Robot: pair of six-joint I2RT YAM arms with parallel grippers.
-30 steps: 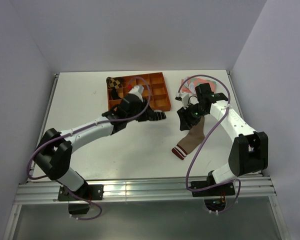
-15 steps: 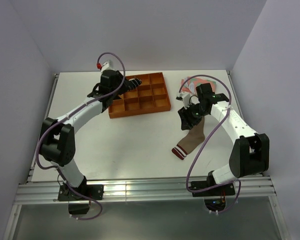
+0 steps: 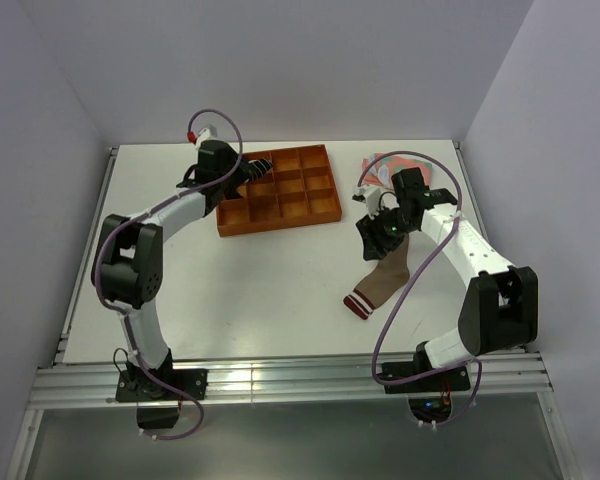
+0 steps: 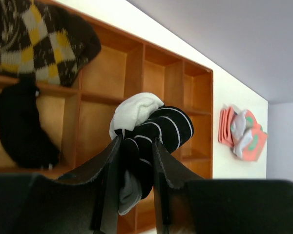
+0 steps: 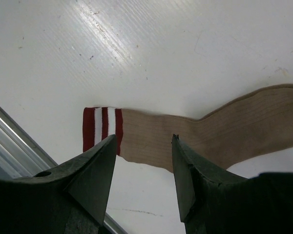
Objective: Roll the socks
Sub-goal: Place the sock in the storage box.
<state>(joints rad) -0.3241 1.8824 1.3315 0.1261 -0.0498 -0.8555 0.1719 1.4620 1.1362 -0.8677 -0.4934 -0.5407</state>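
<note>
My left gripper (image 4: 136, 141) is shut on the rolled black sock with thin white stripes (image 4: 156, 129) and holds it above the orange divided tray (image 4: 132, 78). In the top view this gripper (image 3: 263, 166) is over the tray's far left part (image 3: 280, 210). The tan-brown sock with maroon-and-white cuff (image 3: 382, 280) lies flat on the table. In the right wrist view it (image 5: 195, 134) stretches across below my open, empty right gripper (image 5: 144, 139), which hovers above it (image 3: 372, 240).
A brown checkered rolled sock (image 4: 44, 39) sits in the tray's far left compartment, a black thing (image 4: 22, 124) in the one beside it. Flat pink-and-green socks (image 3: 400, 170) lie at the far right. White walls close in the table.
My left arm swung from mid-table to the far left of the tray, carrying the black striped sock. My right gripper and the tan sock stayed put.
</note>
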